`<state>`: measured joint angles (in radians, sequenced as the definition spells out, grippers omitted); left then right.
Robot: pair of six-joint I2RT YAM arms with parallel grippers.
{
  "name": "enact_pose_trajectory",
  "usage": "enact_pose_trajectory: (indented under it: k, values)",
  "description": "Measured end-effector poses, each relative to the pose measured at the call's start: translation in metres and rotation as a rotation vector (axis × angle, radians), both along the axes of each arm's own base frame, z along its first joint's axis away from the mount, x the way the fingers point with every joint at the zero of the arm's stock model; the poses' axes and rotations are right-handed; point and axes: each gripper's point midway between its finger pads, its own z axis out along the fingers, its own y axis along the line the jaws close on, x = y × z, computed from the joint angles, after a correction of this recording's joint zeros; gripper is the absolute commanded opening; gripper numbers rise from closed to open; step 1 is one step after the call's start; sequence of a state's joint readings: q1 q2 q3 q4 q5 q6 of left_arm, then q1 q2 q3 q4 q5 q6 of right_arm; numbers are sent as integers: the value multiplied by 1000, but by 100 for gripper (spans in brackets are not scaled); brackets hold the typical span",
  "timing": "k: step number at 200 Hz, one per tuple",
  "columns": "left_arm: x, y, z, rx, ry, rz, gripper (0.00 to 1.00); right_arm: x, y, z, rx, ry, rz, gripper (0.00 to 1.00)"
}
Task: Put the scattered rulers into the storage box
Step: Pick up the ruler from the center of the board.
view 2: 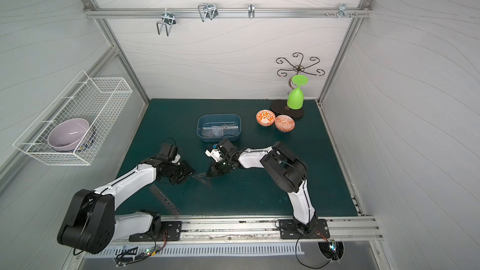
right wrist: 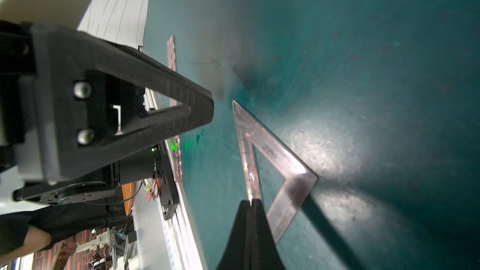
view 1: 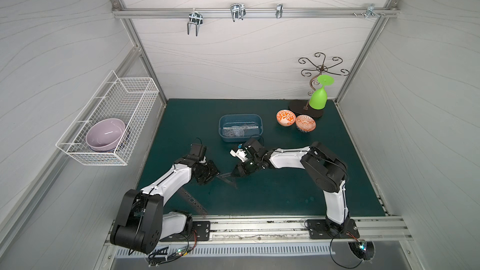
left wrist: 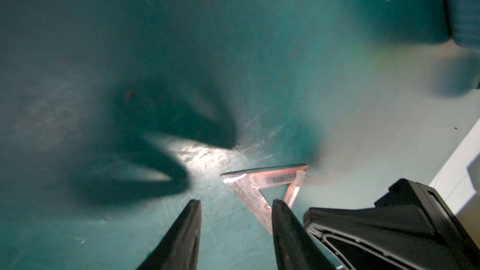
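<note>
On the green mat (view 1: 285, 190), right gripper (right wrist: 251, 203) sits clamped on triangular set square (right wrist: 275, 149) edge; left gripper (left wrist: 236, 201) just beside, fingers apart, empty.

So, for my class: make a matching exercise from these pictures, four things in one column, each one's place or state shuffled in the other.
1 set square
2 stencil ruler
3 purple bowl
4 green glass

A in the wire basket
B upside down beside the stand
C pinched in the shut right gripper
D flat on the mat by the left arm

Pairs: 1-C, 2-D, 3-A, 4-B
</note>
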<state>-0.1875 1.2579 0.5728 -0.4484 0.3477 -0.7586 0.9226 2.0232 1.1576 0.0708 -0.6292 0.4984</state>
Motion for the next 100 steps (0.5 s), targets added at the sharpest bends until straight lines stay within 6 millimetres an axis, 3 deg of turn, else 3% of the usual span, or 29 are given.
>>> enact_pose_trajectory:
  k: [100]
  values:
    - [1, -2, -6, -27, -4, -15, 56, 2, -4, -18, -44, 6, -15, 1]
